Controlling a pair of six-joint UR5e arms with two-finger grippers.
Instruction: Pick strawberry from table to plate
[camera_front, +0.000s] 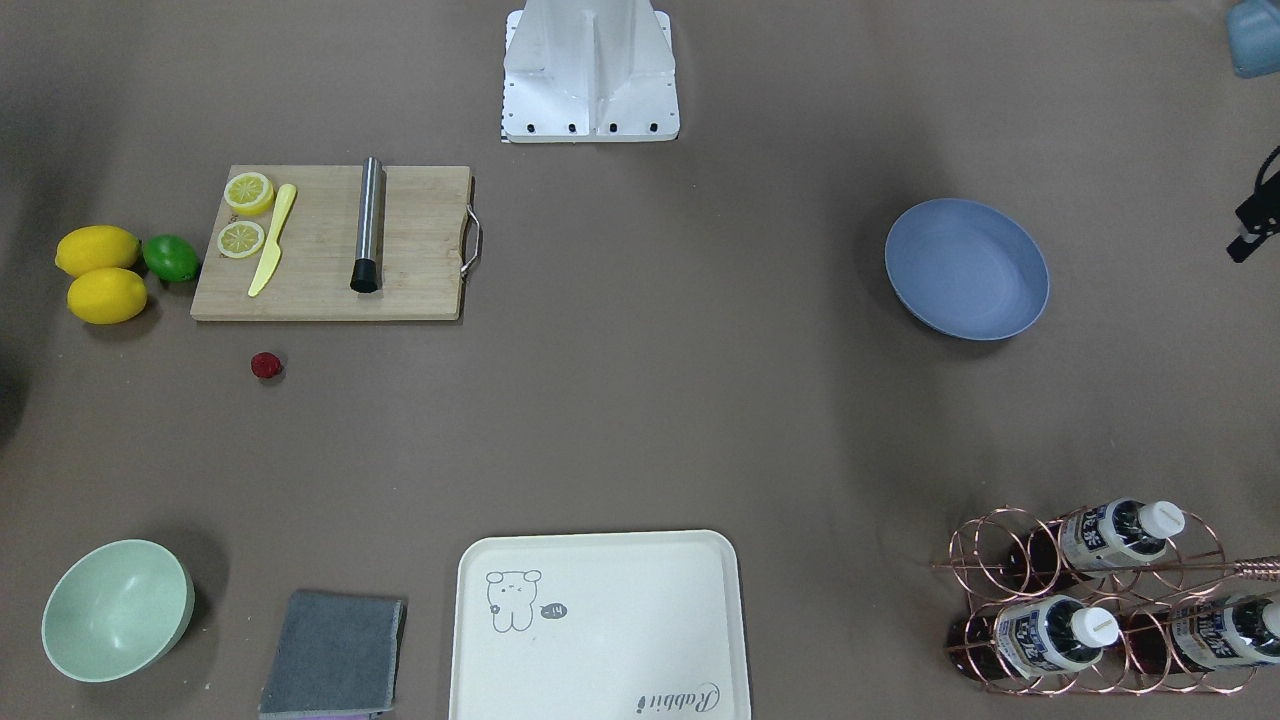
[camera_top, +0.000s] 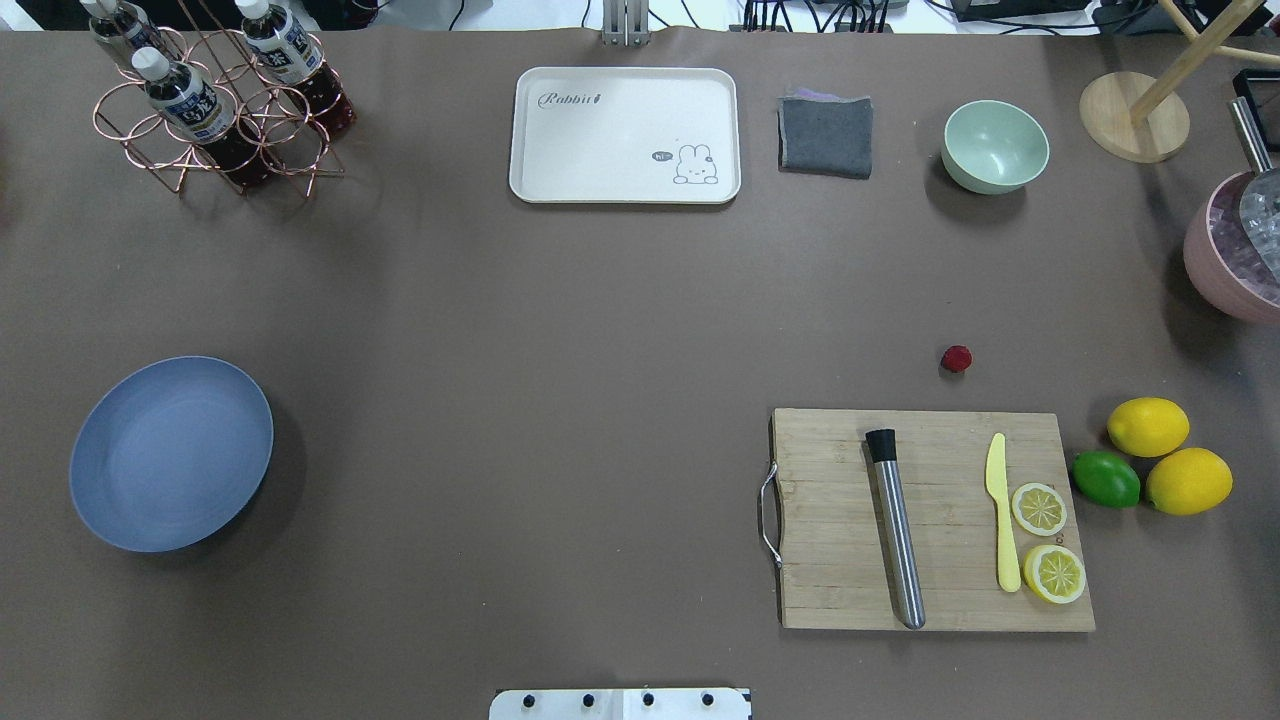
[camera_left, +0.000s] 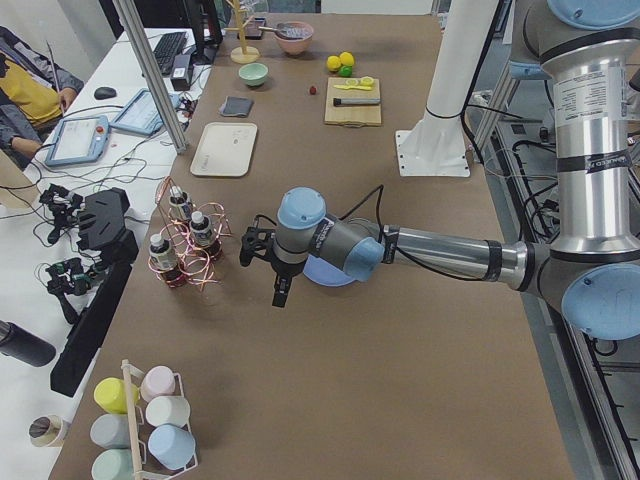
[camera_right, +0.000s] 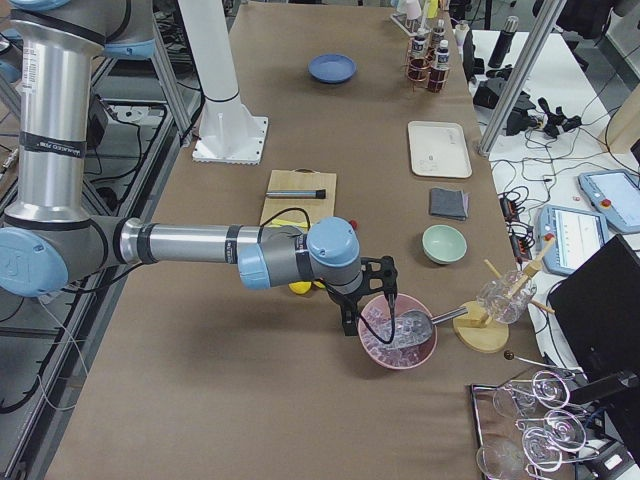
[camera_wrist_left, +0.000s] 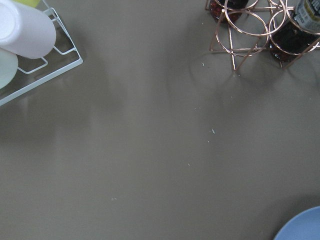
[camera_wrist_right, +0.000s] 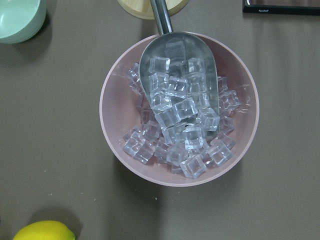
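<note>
The strawberry (camera_front: 265, 365) (camera_top: 956, 358) is a tiny dark-red fruit lying on the brown table (camera_top: 600, 350), just beyond the cutting board; it is a red speck (camera_left: 313, 90) in the exterior left view. The blue-grey plate (camera_front: 965, 270) (camera_top: 170, 453) (camera_right: 332, 68) sits empty at the table's other end. My left gripper (camera_left: 262, 275) hovers beside the plate, near the bottle rack; it is open. My right gripper (camera_right: 368, 312) hangs over a pink bowl of ice, far from the strawberry, also open.
A wooden cutting board (camera_top: 930, 520) carries a muddler, yellow knife and lemon slices. Two lemons (camera_top: 1148, 426) and a lime (camera_top: 1106, 478) lie beside it. A cream tray (camera_top: 625, 135), grey cloth (camera_top: 825, 135), green bowl (camera_top: 995, 147), bottle rack (camera_top: 215, 100) and pink ice bowl (camera_wrist_right: 179, 107) line the edges.
</note>
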